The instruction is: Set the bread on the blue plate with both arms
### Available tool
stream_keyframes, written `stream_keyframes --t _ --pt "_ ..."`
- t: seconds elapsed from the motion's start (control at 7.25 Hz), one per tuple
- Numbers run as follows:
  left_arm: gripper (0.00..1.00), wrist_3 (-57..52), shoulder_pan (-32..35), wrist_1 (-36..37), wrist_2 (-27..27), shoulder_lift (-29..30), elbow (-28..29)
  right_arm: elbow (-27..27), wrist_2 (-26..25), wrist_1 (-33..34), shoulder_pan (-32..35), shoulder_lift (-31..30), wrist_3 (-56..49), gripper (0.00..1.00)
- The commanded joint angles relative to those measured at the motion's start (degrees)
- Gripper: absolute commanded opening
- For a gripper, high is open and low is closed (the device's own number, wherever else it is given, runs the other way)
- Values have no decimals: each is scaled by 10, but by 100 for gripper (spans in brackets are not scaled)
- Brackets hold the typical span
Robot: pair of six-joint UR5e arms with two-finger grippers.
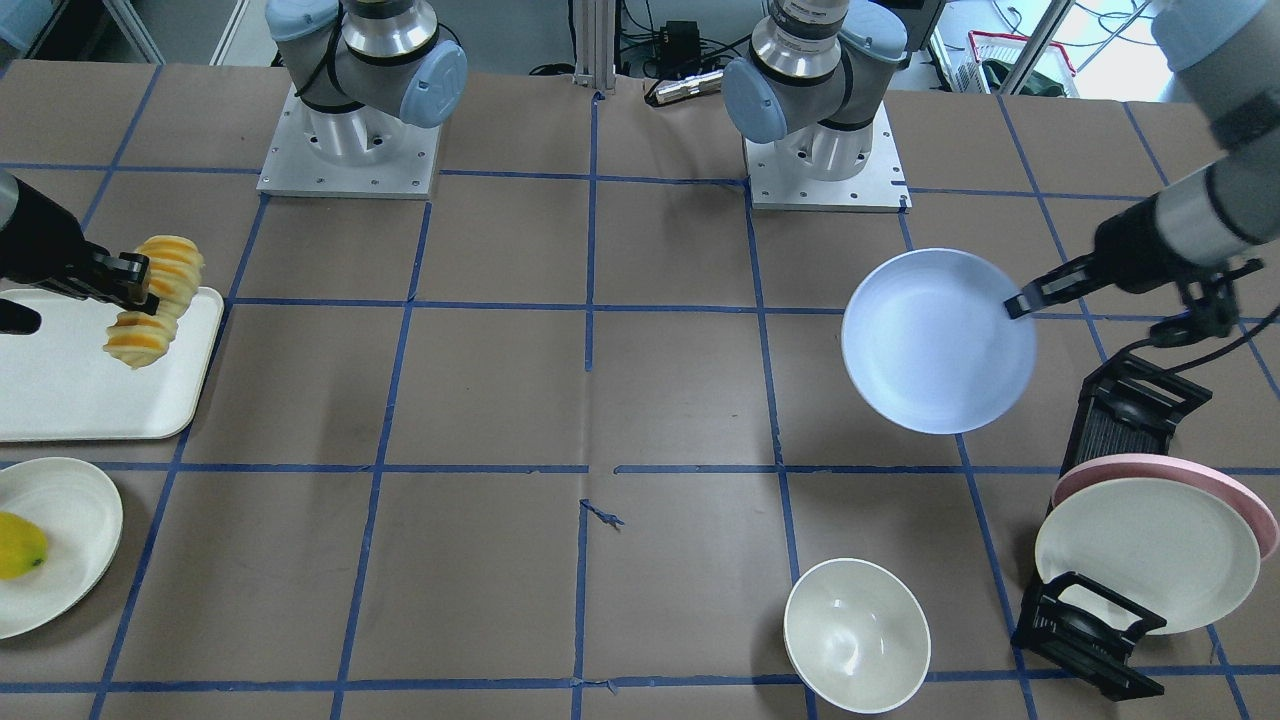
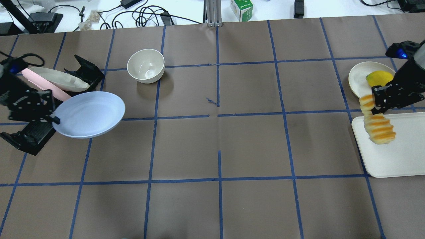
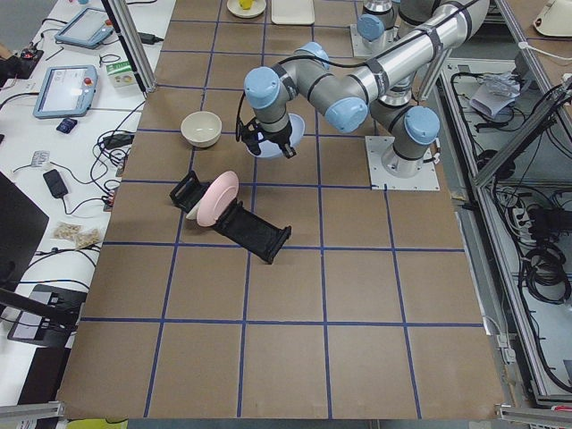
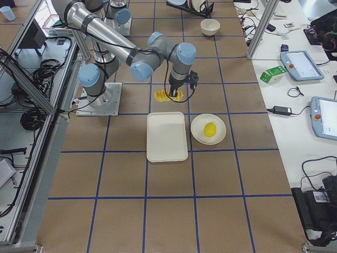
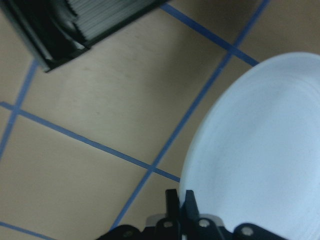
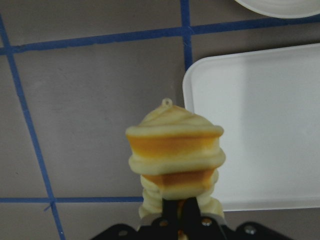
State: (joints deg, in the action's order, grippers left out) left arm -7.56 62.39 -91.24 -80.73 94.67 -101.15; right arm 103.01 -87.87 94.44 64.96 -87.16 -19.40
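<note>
My right gripper (image 2: 377, 103) is shut on the middle of the bread (image 2: 378, 127), a pale yellow loaf with orange ridged segments, and holds it in the air over the edge of the white tray (image 2: 395, 156). The bread also shows in the front view (image 1: 155, 300) and the right wrist view (image 6: 175, 150). My left gripper (image 2: 53, 118) is shut on the rim of the blue plate (image 2: 89, 114) and holds it tilted above the table beside the rack. The plate also shows in the front view (image 1: 935, 340) and the left wrist view (image 5: 260, 150).
A black dish rack (image 1: 1130, 420) holds a pink plate (image 1: 1250, 505) and a cream plate (image 1: 1150, 550). A white bowl (image 1: 855, 635) stands near it. A cream plate (image 2: 360, 78) with a yellow mango-like fruit (image 2: 378, 78) lies beyond the tray.
</note>
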Motion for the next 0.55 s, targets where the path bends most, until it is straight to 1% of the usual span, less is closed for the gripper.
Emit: stream_keyframes --t 0.0,0.14,0.28,0.41 --pt "0 60 145 173 67 9 -88 -16 2 -12 84 -1 87 0" --pt "0 109 199 297 90 30 -118 -15 5 -12 97 -5 111 0" --pt "0 157 238 382 98 54 -139 -15 33 -11 116 -6 142 0" --pt "0 199 278 436 98 62 -156 -15 28 -6 134 -7 165 0"
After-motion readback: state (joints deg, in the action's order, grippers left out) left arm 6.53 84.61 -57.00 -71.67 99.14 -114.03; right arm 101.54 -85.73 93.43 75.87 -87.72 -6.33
